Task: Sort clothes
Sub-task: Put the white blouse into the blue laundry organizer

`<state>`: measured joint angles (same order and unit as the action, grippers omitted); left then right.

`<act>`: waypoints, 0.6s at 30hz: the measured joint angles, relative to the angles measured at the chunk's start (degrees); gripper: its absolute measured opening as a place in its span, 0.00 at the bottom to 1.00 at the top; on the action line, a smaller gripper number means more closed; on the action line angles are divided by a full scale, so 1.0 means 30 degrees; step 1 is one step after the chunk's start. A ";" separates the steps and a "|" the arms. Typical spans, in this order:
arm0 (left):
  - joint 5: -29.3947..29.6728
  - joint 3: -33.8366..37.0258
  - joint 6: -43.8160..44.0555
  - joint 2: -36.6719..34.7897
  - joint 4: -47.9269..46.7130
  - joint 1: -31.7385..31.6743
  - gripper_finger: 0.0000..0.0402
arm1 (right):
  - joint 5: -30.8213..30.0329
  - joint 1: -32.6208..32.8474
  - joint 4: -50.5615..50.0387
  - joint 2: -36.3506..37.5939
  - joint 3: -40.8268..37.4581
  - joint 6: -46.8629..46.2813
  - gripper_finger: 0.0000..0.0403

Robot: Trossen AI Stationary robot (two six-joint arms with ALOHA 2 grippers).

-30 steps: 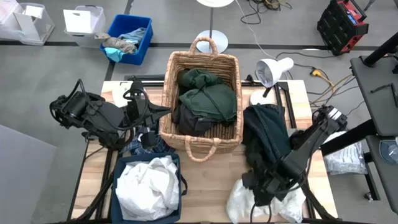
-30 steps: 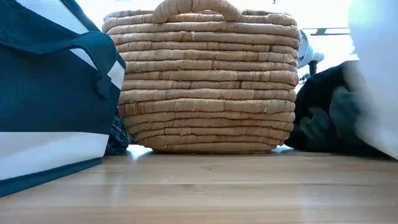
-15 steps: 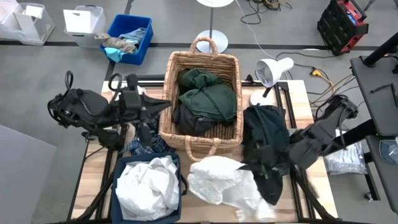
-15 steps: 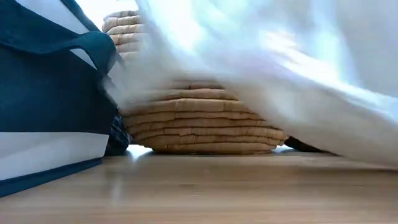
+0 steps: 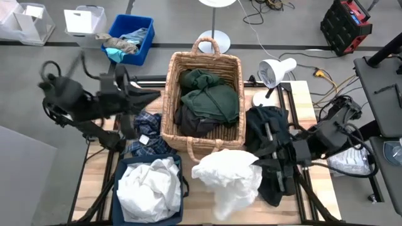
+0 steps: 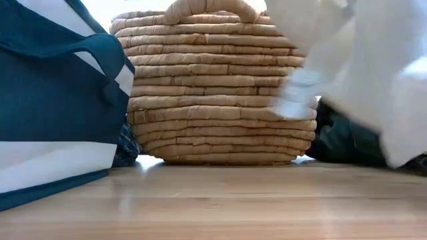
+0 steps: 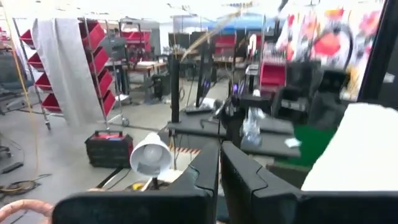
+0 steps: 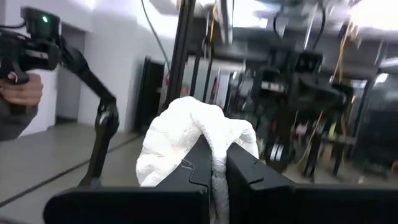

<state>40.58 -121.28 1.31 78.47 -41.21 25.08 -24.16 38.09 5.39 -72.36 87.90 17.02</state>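
Here the right gripper (image 5: 259, 164) had its jaws clenched on a white garment (image 5: 227, 181); in the right wrist view the cloth (image 8: 194, 140) was pinched between the two fingers and bulged out beyond them. The garment hung from the jaws above the near middle of the surface (image 5: 200, 212), just in front of the wicker basket (image 5: 204, 103), with its long axis running down and toward the near edge. The blue bin (image 5: 151, 191), already holding white clothes, lay to the left of the garment, at the near left. So the coming move, as I judge it, had to carry the garment leftward, across the gap, until it was over that bin. The right arm was the only one with a hold. The left gripper (image 7: 219, 177) had its jaws shut on nothing and was raised at the far left, beside the basket and above the plaid garment (image 5: 147, 135). The dark clothes (image 5: 267, 129) lay at the right, under the right arm.
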 joint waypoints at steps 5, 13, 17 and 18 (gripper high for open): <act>-0.0016 -0.0013 0.0084 -0.0814 0.0531 0.0000 0.00 | 0.0610 -0.0121 0.4839 -0.1129 0.0128 0.2792 0.02; -0.0022 -0.0013 -0.0016 -0.1872 0.0380 0.0000 0.00 | 0.2229 -0.1289 0.5154 -0.5240 0.5765 0.4981 0.02; -0.0076 -0.0013 -0.0054 -0.2186 0.0100 0.0000 0.00 | 0.2222 -0.2188 0.3627 -0.7769 0.9377 0.4906 0.02; -0.0082 -0.0013 -0.0063 -0.2296 -0.0029 0.0000 0.00 | 0.2229 -0.2371 0.3579 -0.8386 1.0231 0.4823 0.02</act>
<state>40.33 -121.32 1.12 71.58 -41.30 25.08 -17.48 30.97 16.13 -97.52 118.59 31.48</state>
